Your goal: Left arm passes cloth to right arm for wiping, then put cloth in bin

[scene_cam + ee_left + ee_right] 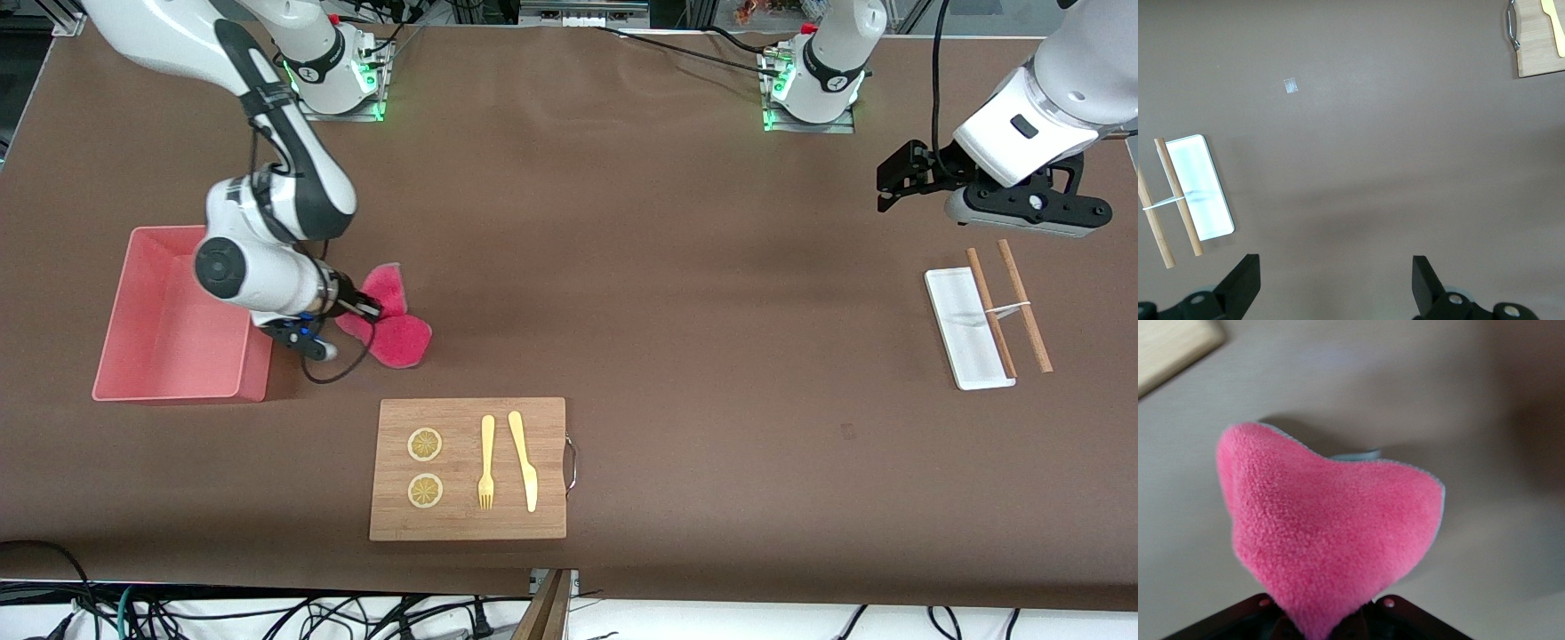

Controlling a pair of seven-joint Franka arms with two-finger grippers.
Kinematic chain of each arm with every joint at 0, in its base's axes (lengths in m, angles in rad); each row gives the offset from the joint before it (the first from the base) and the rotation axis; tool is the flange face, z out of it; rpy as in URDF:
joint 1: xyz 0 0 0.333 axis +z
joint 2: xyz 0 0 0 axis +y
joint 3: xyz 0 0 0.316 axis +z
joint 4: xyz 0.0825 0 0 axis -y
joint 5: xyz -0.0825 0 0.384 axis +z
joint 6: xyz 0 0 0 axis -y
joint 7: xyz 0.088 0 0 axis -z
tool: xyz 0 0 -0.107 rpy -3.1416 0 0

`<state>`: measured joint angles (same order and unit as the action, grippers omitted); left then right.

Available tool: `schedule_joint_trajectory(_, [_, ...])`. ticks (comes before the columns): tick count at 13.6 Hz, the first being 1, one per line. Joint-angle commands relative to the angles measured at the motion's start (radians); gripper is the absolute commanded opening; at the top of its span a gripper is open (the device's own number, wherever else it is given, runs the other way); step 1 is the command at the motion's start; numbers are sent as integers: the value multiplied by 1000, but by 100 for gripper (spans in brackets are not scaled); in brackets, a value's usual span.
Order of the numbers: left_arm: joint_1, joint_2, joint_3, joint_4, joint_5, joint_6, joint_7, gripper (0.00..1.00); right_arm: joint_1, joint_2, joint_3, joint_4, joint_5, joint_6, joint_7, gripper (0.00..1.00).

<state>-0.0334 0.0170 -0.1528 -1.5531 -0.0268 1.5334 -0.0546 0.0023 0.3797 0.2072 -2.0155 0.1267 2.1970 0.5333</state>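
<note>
Cloth in right gripper, beside bin, near board.

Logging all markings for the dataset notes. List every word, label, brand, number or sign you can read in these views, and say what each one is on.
No readable text in any view.
Round marks on both arm bases, near the green lights: too small to read.
The bin, the cloth in the right gripper, the wooden board and the white tray: no lettering visible.
The left gripper, open over the table: no legible label.

Magenta cloth hangs bunched beside the salmon-pink bin.
</note>
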Motion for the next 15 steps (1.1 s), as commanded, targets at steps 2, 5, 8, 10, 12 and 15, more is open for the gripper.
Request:
schedule_joint_trajectory(2, [6, 3, -4, 18, -18, -10, 10, 100, -146, -84, 15, -114, 10, 1, -266, 0])
schedule_joint_trajectory(5, [6, 3, -4, 18, -18, -10, 10, 100, -217, -108, 14, -112, 5, -25, -381, 0])
schedule_joint_trajectory(8, [6, 3, -4, 18, -18, -10, 10, 100, -240, -177, 11, -77, -39, -138, -389, 0])
schedule_joint_trajectory(10, [6, 3, -4, 18, -18, -10, 10, 100, -258, -218, 11, -28, -70, -245, -409, 0])
schedule_joint_trajectory(12, [6, 4, -4, 18, -18, -10, 10, 100, -301, -243, 11, 42, -73, -359, -472, 0])
schedule_joint_trajectory(15, [6, 4, -4, 18, -18, -10, 10, 100, -366, -297, 9, 80, -91, -444, -499, 0])
